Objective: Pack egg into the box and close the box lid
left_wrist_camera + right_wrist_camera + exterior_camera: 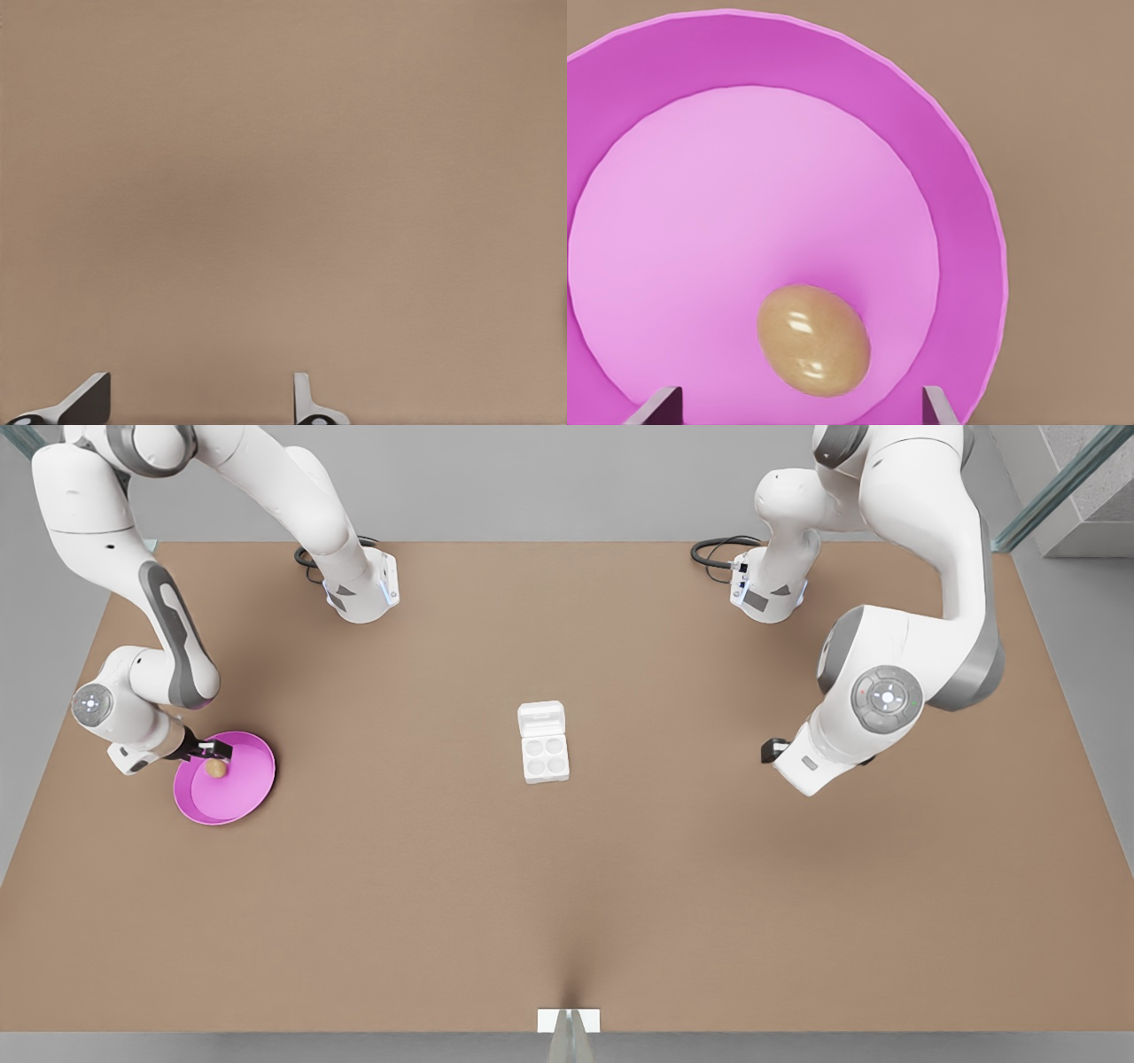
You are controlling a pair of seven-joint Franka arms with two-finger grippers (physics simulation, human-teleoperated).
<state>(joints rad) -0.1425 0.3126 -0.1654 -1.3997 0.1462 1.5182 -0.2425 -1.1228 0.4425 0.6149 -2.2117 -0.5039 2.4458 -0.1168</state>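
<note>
The tan egg (215, 768) lies in a pink plate (244, 790) at the front view's left. My right gripper (213, 751) hovers just over it. In the right wrist view the egg (815, 338) rests on the plate (744, 177), and the right gripper (799, 409) is open with one finger on each side of the egg, touching nothing. The white box (545, 755) sits mid-table with its four cups bare. Its lid (541, 716) is folded open toward the far side. At the front view's right, my left gripper (775, 750) waits; it stands open (199, 398) over bare table.
Both arm bases (359, 589) (769, 593) stand at the far edge of the brown table, with cables beside them. A small white mount (568, 1020) sits at the near edge. Wide bare tabletop (399, 850) lies between the plate and the box.
</note>
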